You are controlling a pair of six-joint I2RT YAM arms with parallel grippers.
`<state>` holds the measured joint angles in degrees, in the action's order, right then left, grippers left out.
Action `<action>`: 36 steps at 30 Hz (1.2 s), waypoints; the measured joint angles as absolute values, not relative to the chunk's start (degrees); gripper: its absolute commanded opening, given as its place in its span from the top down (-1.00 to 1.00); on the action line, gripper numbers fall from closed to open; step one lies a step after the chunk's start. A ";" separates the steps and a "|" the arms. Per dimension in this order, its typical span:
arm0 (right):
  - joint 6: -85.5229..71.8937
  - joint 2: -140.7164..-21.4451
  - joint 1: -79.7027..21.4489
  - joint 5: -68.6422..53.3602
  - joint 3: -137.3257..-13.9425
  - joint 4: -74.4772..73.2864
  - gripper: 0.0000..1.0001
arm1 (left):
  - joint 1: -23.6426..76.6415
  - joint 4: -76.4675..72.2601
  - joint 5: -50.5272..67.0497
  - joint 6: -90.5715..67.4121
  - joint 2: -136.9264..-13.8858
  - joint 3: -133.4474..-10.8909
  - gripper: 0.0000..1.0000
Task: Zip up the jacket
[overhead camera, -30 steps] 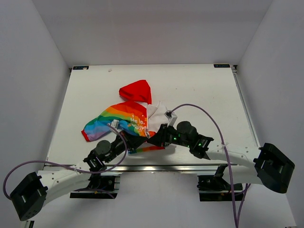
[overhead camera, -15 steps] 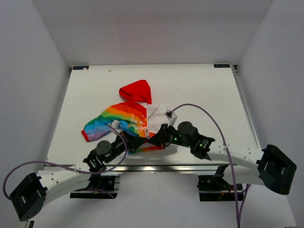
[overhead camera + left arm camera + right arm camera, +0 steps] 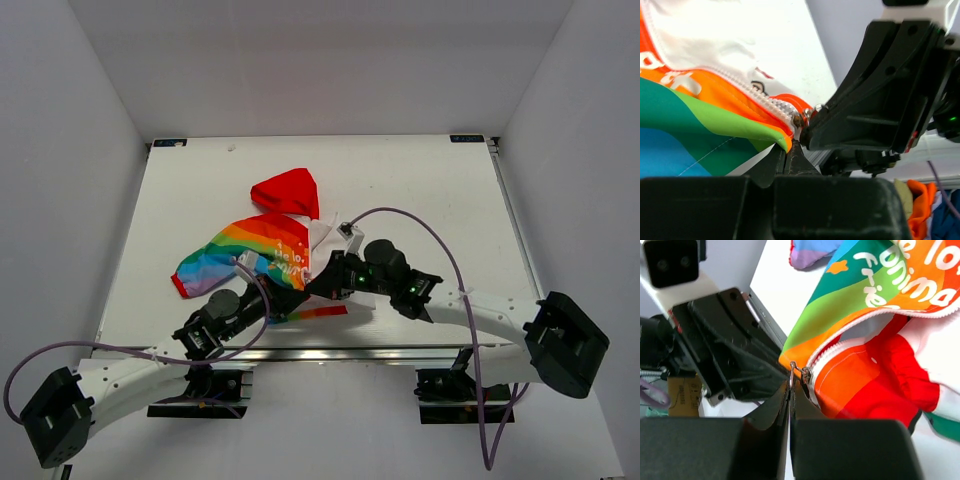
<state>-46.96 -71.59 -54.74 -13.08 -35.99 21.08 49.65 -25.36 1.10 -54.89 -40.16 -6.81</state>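
The jacket (image 3: 262, 252) lies crumpled near the table's front middle, red hood (image 3: 288, 190) at the back, rainbow panel on the left, white body on the right. My left gripper (image 3: 296, 297) is shut on the jacket's bottom hem corner (image 3: 782, 142) just below the zipper end. My right gripper (image 3: 318, 289) is shut on the metal zipper pull (image 3: 791, 371), right beside the left fingers (image 3: 747, 377). The slider (image 3: 806, 374) sits at the bottom of the white zipper teeth (image 3: 747, 87). The teeth above it stand parted in the right wrist view.
The white table (image 3: 430, 190) is walled on three sides. The metal front rail (image 3: 320, 353) runs just behind both arm bases. A purple cable (image 3: 420, 225) loops over the right arm, another (image 3: 262, 300) over the left.
My right gripper has moved a little to the left and back, closer to the jacket, with its cable loop rising. The left gripper has stayed on the hem.
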 measured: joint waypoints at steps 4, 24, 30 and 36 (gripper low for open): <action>-48.42 -74.11 -54.13 -12.86 -37.21 20.97 1.00 | 49.63 -21.39 1.65 -53.87 -40.16 -8.23 1.00; -44.62 -89.73 -51.96 -1.26 -54.48 17.65 1.00 | 49.08 -0.40 2.48 -52.93 -31.81 -13.21 1.00; -44.34 -99.22 -46.74 0.03 -63.92 16.03 1.00 | 48.84 6.37 1.98 -52.99 -29.76 -13.98 1.00; -42.41 -109.01 -41.60 3.81 -76.44 16.58 1.00 | 48.93 12.64 5.96 -53.41 -29.78 -14.35 1.00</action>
<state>-42.41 -109.01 -41.60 3.81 -76.44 16.58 48.93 12.64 5.96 -53.41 -29.78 -14.35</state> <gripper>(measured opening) 0.013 0.017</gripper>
